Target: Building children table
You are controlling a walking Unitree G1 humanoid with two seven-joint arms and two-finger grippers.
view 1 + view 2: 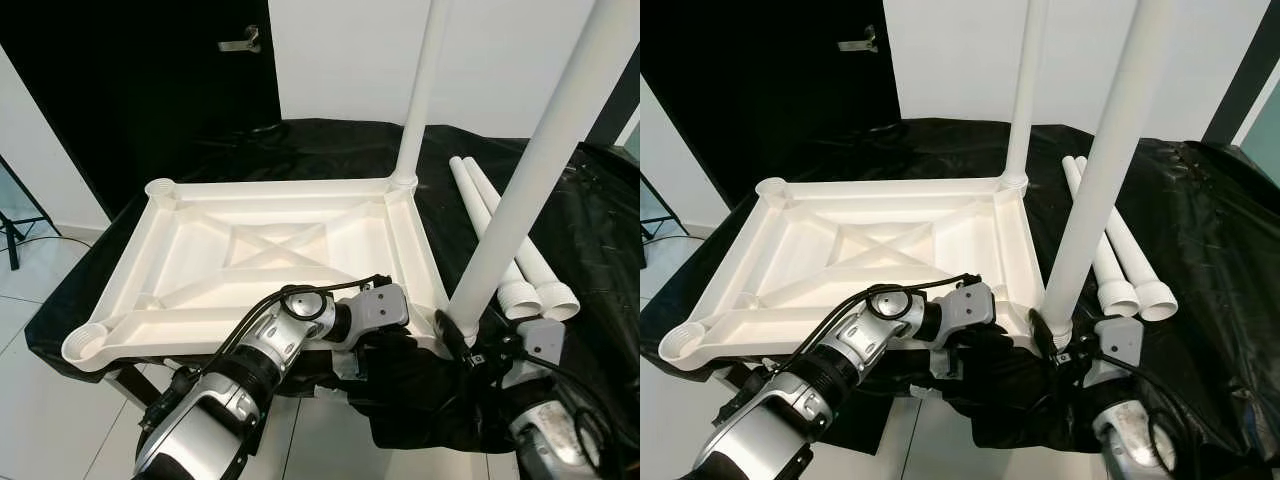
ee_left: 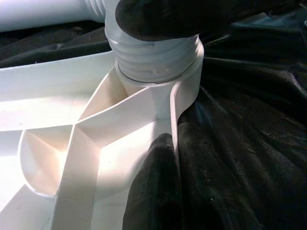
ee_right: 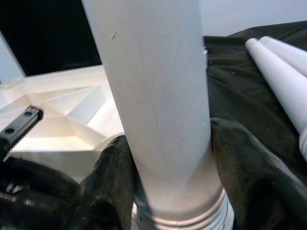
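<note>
The white table top (image 1: 190, 250) lies upside down on a black-draped table. One white leg (image 1: 425, 90) stands in its far right corner socket. A second leg (image 1: 530, 180) stands in the near right corner, and my right gripper (image 1: 465, 345) is shut around its base, one finger (image 3: 240, 158) on each side. My left gripper (image 1: 400, 340) is at that same corner. One of its fingers (image 2: 156, 191) lies inside the rim and the other lies outside it, clamping the rim wall. Two loose legs (image 1: 500, 235) lie to the right.
The two left corner sockets (image 1: 160, 188) (image 1: 88, 343) hold nothing. Black cloth (image 1: 590, 240) covers the table and hangs over its near edge. Behind are a dark door with a handle (image 1: 240, 42) and a white wall. Pale floor tiles (image 1: 30, 290) show at left.
</note>
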